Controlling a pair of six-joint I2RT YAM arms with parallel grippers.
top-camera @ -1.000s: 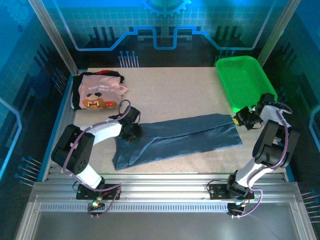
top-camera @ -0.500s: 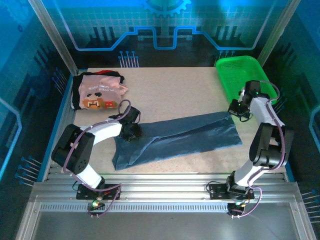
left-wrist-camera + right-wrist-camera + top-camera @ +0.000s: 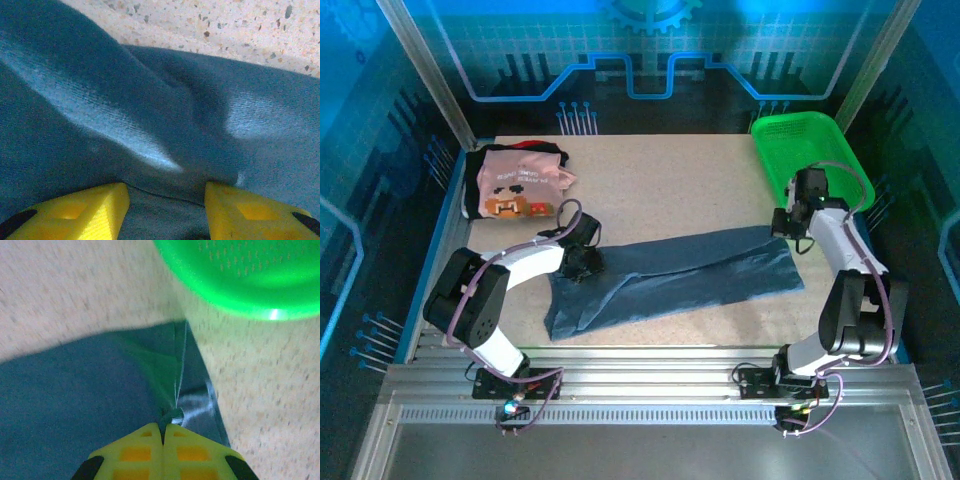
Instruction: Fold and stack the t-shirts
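Note:
The slate-blue t-shirt (image 3: 690, 275) lies spread in a long band across the middle of the table. My left gripper (image 3: 582, 262) is down on its left part. In the left wrist view its yellow fingers (image 3: 75, 212) stand apart, the gripper (image 3: 167, 197) open, with flat cloth (image 3: 150, 100) and a hem edge between them. My right gripper (image 3: 782, 222) is at the shirt's far right corner. Seen from the right wrist, that gripper (image 3: 163, 426) is shut on a pinch of the blue cloth (image 3: 75, 405). The pink printed t-shirt (image 3: 520, 185) lies folded on the black one (image 3: 473, 185) at the back left.
The bright green mesh basket (image 3: 767, 150) stands at the back right, close behind my right gripper, and its rim (image 3: 240, 275) fills the top of the right wrist view. Speckled tabletop (image 3: 670, 180) lies bare behind the blue shirt. Metal rails run along the near edge.
My right gripper has risen a little and turned, staying at the far right corner. The left arm has stayed put.

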